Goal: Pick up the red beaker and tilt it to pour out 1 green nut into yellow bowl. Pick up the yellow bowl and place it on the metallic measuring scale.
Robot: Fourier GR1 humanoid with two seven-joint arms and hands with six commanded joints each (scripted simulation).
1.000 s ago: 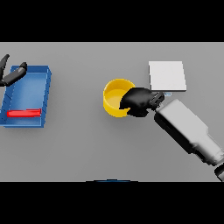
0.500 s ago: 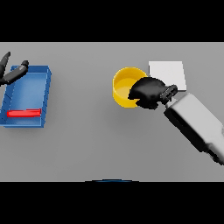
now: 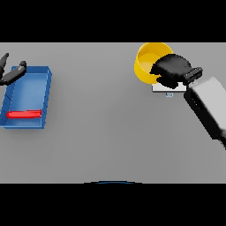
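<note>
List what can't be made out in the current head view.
- Measuring scale: mostly hidden by the yellow bowl and right hand; only its near edge shows.
- Bowl's contents: no nut can be made out; the hand covers its near side.
- Bowl-to-scale contact: cannot tell.
- Left hand: cut off by the left edge.
- Red item in blue tray: shape unclear.

Yellow bowl [image 3: 148, 62] above scale [image 3: 167, 88]; red beaker [image 3: 24, 114] flat
</note>
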